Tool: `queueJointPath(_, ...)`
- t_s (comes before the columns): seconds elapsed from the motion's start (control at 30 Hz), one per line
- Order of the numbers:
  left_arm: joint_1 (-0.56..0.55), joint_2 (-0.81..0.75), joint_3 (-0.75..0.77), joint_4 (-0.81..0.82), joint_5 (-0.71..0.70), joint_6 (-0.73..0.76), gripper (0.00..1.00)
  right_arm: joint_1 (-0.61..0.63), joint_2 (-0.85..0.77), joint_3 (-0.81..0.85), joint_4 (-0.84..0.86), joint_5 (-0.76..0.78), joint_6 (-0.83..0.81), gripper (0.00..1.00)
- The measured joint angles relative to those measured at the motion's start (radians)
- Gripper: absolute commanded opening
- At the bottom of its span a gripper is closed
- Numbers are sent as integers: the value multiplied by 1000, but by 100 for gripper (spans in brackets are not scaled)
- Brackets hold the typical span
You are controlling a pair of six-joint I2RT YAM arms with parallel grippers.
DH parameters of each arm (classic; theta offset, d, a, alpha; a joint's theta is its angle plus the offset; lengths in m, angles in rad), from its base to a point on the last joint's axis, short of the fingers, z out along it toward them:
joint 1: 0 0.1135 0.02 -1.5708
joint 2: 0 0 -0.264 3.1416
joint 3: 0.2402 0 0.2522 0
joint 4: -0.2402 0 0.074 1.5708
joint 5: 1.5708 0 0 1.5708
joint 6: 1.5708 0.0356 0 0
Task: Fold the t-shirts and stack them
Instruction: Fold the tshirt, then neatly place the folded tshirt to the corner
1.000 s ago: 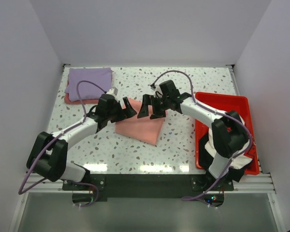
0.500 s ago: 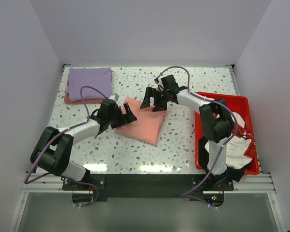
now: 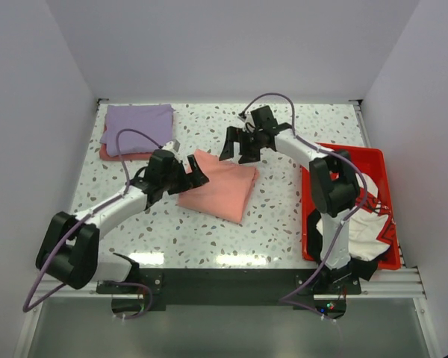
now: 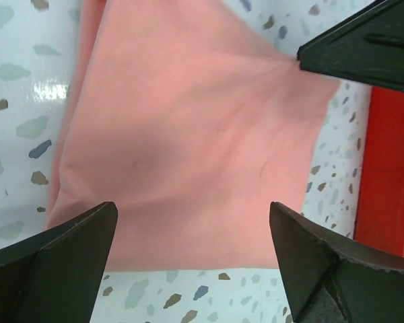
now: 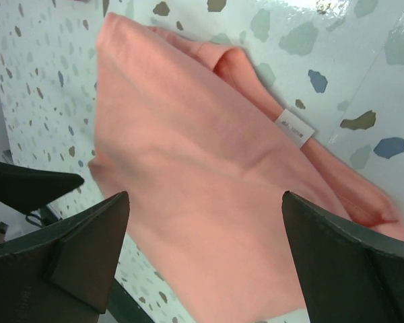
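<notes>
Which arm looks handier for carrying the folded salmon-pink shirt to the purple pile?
Left, likely: its open claw hovers at the side of the folded salmon-pink cotton shirt facing the folded lavender-purple shirt.

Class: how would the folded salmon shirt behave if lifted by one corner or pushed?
Probably floppy: the shirt lies in soft, creased layers, so lifting one corner would likely let it sag and unfold. It is likely light, being thin cloth. Pushed, it may bunch rather than slide whole across the glossy table.
</notes>
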Motion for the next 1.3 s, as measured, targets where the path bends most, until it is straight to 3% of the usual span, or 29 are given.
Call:
queueJointPath(0.2,0,-153,30,-51,-64,21,100,8,-185,-148,13,-1,-2,99)
queueJointPath(0.33,10,-165,53,-94,-109,30,100,60,-315,-281,53,-8,4,99)
queueJointPath(0.57,65,-138,59,-146,-165,50,100,159,-275,-388,106,-48,20,99)
queueJointPath(1.0,107,55,123,-127,-137,145,100,137,-241,-435,76,8,8,99)
queueJointPath(1.17,107,144,132,-85,-68,205,100,135,-368,-435,8,54,-9,99)
queueJointPath(1.3,107,221,148,-73,-45,231,89,135,-530,-436,-6,79,-9,99)
